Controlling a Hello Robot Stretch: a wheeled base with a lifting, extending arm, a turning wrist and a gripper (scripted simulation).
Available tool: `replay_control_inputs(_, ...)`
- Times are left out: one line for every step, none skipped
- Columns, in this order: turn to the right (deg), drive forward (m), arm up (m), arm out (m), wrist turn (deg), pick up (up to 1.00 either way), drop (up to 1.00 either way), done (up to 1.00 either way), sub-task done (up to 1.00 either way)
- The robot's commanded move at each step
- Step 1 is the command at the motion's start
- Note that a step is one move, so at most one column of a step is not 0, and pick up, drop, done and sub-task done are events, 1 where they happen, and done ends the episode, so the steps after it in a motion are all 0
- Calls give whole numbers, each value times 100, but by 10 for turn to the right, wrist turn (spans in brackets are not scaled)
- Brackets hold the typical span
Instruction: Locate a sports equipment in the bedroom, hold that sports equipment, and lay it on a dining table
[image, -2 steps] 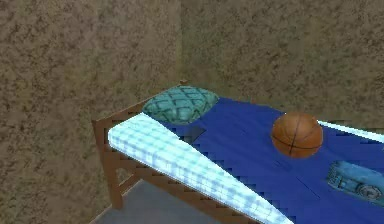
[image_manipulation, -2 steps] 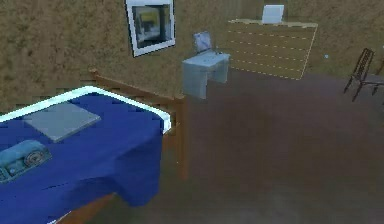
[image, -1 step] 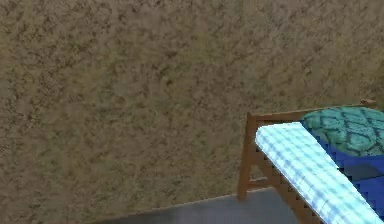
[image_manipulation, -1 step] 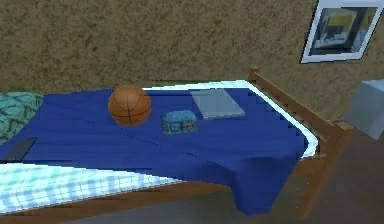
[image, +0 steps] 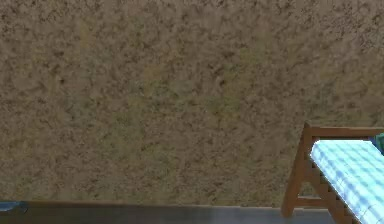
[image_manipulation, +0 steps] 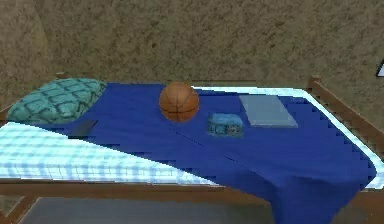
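1. Target position. The ball (image_manipulation: 179, 101), orange-brown with dark seams, rests on the bed (image_manipulation: 120, 188), at the centre of the arm side view and slightly above mid-height. It sits on the blue blanket (image_manipulation: 250, 155) and touches nothing else. I take it to be the sports equipment the task names.

2. Neighbouring items. A small blue boxy item (image_manipulation: 226, 126) lies just beside the ball, to its lower right. A flat grey slab (image_manipulation: 268, 110) lies further right. A patterned teal pillow (image_manipulation: 58, 100) lies at the left of the frame, with a small dark flat item (image_manipulation: 82, 128) below it. The ball is well apart from the pillow and the slab.

3. Forward view. A rough brown wall (image: 150, 100) stands close ahead. The bed's corner sits at the lower right of that frame.

4. Pincer state. I cannot tell the state of my pincer from these views.

5. Governing relation. I judge that the ball lies a little left of the line along which my arm extends up the arm side view. A ball has no long axis, so wrist angle matters little. Lateral alignment is what counts.

6. Hazard. The ball may roll on the soft blanket if nudged. The boxy item is the nearest obstruction.
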Motion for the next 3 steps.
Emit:
replay_control_inputs(390,0,0,0,0,0,0,0,0)
replay_control_inputs(0,55,0,0,0,0,0,0,0)
replay_control_inputs(-90,0,0,0,0,0,0,0,0)
